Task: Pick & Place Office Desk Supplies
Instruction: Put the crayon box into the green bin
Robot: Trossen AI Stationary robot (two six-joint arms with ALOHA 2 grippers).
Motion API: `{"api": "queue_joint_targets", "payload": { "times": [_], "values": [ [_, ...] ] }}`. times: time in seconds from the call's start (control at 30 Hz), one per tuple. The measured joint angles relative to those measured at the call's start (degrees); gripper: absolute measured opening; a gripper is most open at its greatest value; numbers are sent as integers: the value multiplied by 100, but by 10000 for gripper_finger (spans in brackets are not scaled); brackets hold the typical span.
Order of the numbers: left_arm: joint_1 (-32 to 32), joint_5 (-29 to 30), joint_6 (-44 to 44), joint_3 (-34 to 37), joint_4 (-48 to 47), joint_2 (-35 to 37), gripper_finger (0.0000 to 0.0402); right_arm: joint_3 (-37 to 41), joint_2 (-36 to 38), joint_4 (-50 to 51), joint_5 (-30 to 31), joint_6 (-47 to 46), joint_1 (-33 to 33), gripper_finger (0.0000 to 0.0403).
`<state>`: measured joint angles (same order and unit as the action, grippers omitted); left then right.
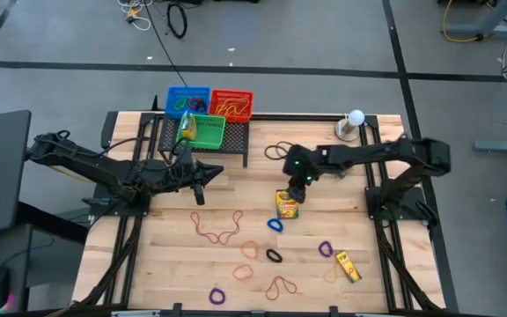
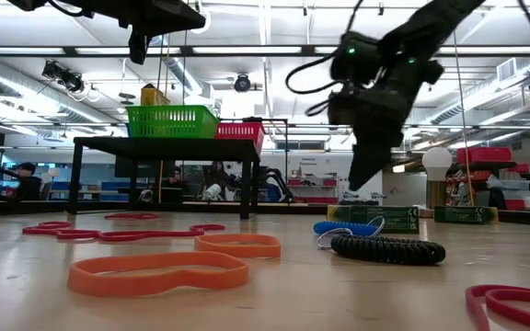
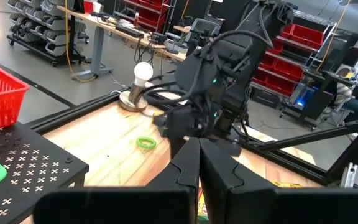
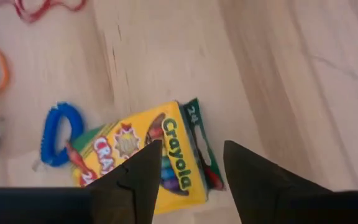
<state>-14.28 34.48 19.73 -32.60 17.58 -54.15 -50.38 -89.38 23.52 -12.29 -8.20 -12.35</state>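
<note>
At table centre: right gripper (image 4: 188,165), fingers spread and empty, hangs over a crayon box (image 1: 286,206). Second box (image 1: 348,265) at five o'clock and most bands (image 1: 216,231) unsorted. Baskets (image 1: 231,105) at twelve o'clock part-filled. Left gripper (image 3: 199,163), pressed closed, idles at nine o'clock.

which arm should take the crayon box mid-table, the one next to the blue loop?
Right. The right gripper hangs directly over the crayon box with fingers open. The left gripper is shut and sits off toward the basket shelf, well away from the box.
</note>
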Motion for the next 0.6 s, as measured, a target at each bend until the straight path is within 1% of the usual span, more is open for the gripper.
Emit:
{"api": "queue_joint_targets", "payload": {
  "times": [0.13,0.2,0.33,0.47,0.6],
  "values": [
    [0,0,39,-2,-48,0,9,-367,-541,303,-80,572,-1,185],
    [0,0,43,-2,-76,0,9,-529,-767,389,-111,716,-1,185],
    [0,2,42,-2,-133,0,9,-660,-1069,637,-268,993,-1,171],
    [0,0,42,-2,-159,0,9,-672,-1142,613,-440,1064,-1,130],
    [0,1,34,-2,-168,0,9,-672,-1143,628,-475,1098,-1,69]
  ]
}}
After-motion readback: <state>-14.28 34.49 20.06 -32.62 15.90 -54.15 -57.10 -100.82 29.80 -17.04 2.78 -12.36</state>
